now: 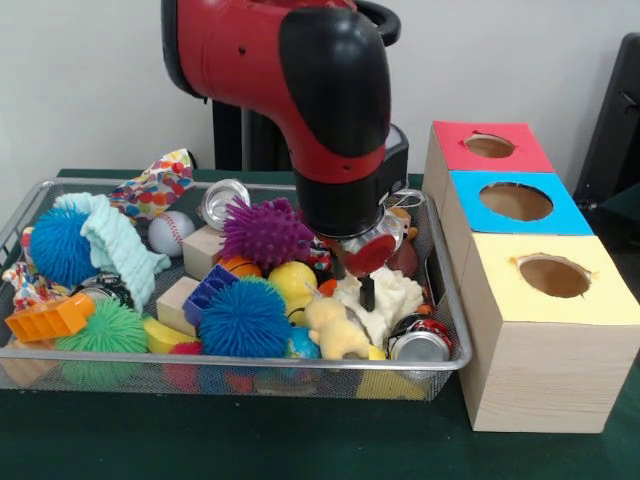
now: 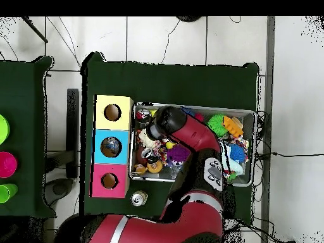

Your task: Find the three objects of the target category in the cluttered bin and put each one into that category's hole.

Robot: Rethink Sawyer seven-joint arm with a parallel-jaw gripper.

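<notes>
Hovering end effector point(image 1: 352, 282), white plush point(image 1: 392, 300) just beside

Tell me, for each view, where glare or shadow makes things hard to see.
Front view: light glints off the glossy red arm and off the silver can top near the front of the mesh bin; the spot right under the arm is shaded. Overhead view: no strong glare, but the arm hides the bin's middle.

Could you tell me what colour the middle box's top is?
Blue middle box, clearest in the front view.
</notes>
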